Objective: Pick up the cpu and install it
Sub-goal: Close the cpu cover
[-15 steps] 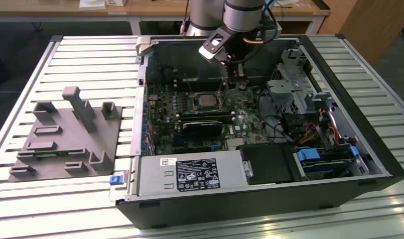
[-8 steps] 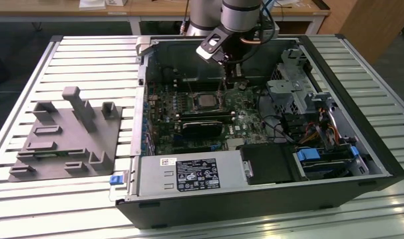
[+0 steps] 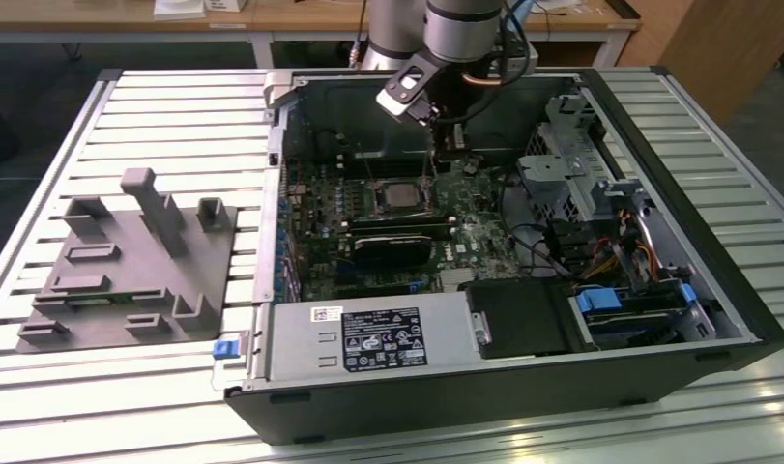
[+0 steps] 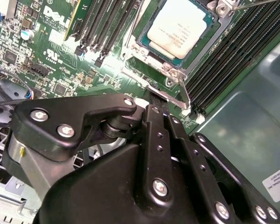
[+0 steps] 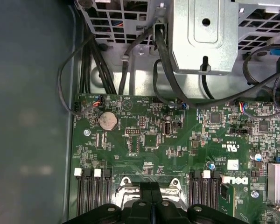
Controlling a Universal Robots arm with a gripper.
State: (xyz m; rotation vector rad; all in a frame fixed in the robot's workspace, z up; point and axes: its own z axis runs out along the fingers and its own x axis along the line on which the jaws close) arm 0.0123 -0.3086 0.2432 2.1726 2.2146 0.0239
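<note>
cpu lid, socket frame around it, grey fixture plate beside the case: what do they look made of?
cpu: metal lid, matte silver-grey with a soft, even sheen; the green rim is probably circuit laminate.
Socket frame: bare bright metal, with sharp glints and screw heads.
Fixture plate: uniform matte grey with blocky posts and no glints. Probably plastic, though painted metal can't be ruled out.

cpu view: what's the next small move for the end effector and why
Probably ease the end effector toward the cpu, to swing the raised socket frame down over it. The cpu already lies in its socket, and the end effector, shut and empty, sits just beside the socket's lever.
</note>
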